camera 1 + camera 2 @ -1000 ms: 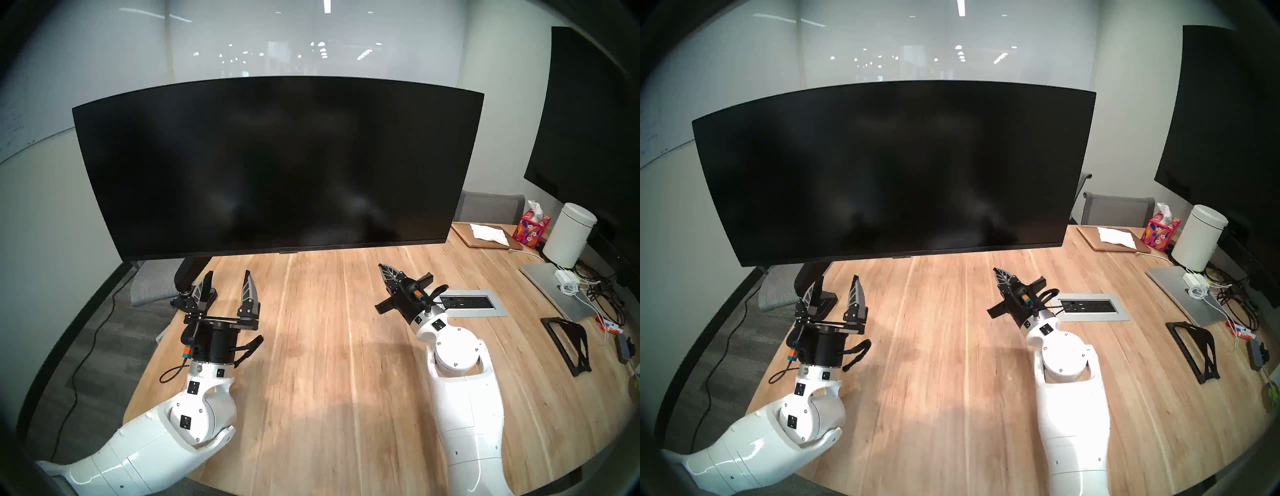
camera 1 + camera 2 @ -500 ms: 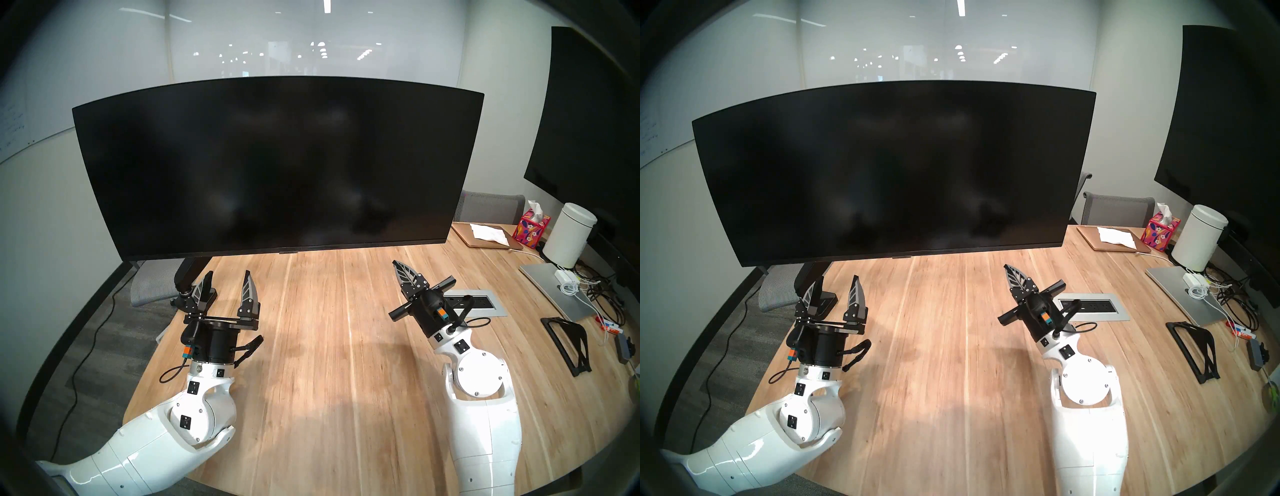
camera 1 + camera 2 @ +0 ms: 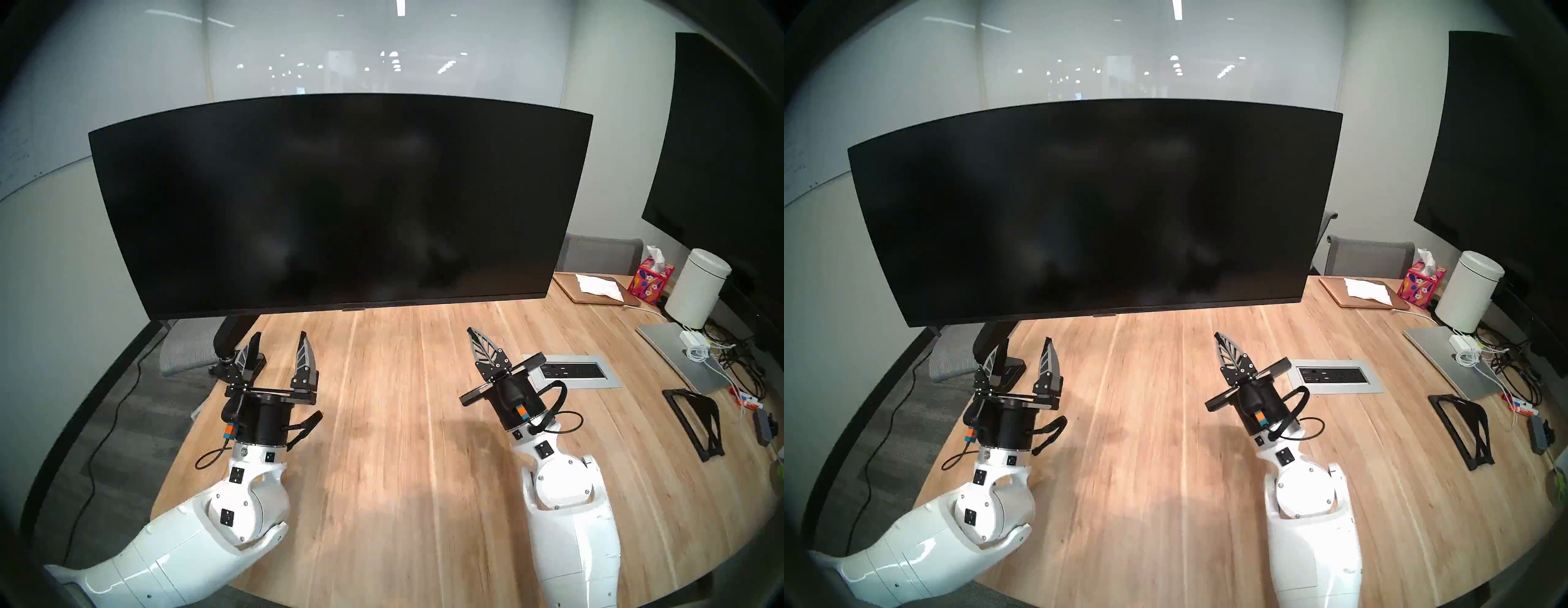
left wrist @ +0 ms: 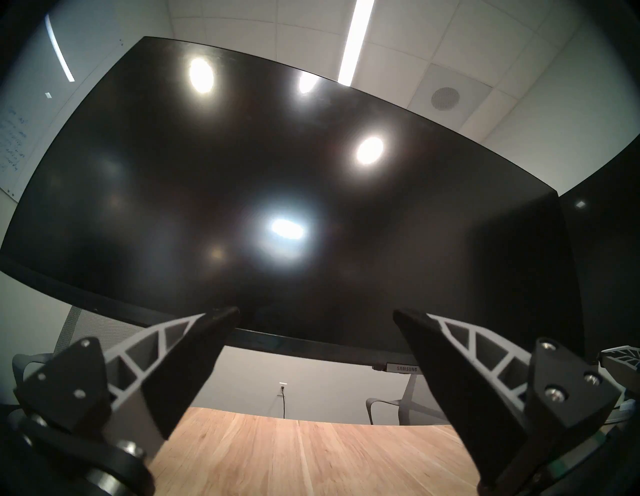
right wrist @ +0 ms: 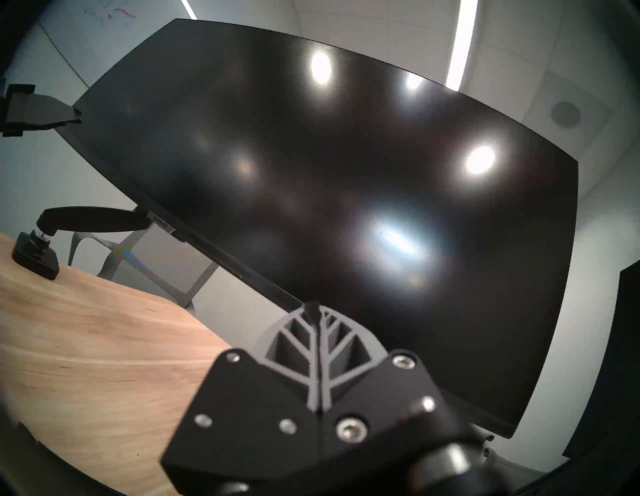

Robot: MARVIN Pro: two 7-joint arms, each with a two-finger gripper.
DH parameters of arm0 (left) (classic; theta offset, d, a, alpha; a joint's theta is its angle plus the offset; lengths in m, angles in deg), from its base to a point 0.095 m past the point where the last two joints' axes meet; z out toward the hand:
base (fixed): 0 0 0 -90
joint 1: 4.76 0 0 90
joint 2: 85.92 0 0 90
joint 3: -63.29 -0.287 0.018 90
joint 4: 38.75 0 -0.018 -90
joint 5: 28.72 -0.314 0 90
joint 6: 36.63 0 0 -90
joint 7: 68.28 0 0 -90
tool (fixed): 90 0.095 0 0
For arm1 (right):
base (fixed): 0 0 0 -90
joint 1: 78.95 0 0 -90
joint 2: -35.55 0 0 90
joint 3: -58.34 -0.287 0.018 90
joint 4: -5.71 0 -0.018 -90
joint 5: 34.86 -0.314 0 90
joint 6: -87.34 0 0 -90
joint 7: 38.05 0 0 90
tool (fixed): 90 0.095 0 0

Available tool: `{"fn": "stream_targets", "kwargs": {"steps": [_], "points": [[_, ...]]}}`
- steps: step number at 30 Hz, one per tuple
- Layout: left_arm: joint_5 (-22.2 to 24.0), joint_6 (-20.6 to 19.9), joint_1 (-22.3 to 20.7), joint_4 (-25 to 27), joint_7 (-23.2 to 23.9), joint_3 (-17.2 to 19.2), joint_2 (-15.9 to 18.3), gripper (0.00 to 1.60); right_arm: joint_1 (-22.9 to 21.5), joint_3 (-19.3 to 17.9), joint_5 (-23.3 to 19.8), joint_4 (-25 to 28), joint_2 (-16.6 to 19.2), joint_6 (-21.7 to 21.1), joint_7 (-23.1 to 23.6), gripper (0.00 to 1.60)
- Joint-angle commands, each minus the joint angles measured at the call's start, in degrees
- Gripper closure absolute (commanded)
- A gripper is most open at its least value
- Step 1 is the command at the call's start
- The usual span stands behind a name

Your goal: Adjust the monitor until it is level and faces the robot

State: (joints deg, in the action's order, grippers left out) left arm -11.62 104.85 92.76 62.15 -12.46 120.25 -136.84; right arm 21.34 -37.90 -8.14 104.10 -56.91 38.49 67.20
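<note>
Head stereo left view: the monitor (image 3: 339, 204) hangs dark above the far half of the wooden table (image 3: 390, 446), its screen toward the robot, top edge sloping down toward the left. Its black support arm (image 3: 231, 333) shows below the left lower corner. Left pincer (image 3: 278, 354) sits near that corner, fingers apart, touching nothing. Right pincer (image 3: 479, 346) is raised over the table right of centre, fingers together, clear of the monitor. A power outlet panel (image 3: 572, 371) lies just right of it; a silver laptop (image 3: 679, 356), white canister (image 3: 698, 293) and tissue box (image 3: 653, 280) stand at the far right.

Head stereo right view: same layout; monitor (image 3: 1093, 212), left pincer (image 3: 1023, 361) apart, right pincer (image 3: 1227, 354) together.

Left wrist view: both fingers (image 4: 194, 350) spread wide, nothing between them; monitor (image 4: 277, 194) fills the view above, ceiling lights reflected in it.

Right wrist view: fingers (image 5: 320, 350) pressed together, empty; monitor (image 5: 346, 194) runs tilted across the view, its support arm (image 5: 93, 220) and base (image 5: 34, 259) on the table at left
</note>
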Motion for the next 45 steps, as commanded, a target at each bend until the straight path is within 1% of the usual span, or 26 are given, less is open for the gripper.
{"fn": "stream_targets", "kwargs": {"steps": [1,6,12,23,45], "points": [[0.1,0.1,0.0,0.9,-0.1,0.1,0.1,0.0,-1.7,1.3,2.7,-0.3,-0.1,2.9,-6.6,1.47],[0.1,0.1,0.0,0.9,-0.1,0.1,0.1,0.0,-1.8,1.7,4.7,-0.7,0.0,3.2,-9.5,1.47],[0.2,0.1,0.0,1.0,-0.1,0.1,0.1,0.0,-1.8,1.9,5.9,-0.9,-0.1,3.2,-11.0,1.47],[0.2,0.1,0.0,1.0,-0.1,0.1,0.1,0.0,-1.8,2.0,6.5,-0.9,-0.1,3.3,-11.8,1.47],[0.2,0.1,0.0,1.0,-0.1,0.1,0.1,0.0,-1.8,2.0,6.6,-1.0,-0.1,3.3,-11.9,1.47]]}}
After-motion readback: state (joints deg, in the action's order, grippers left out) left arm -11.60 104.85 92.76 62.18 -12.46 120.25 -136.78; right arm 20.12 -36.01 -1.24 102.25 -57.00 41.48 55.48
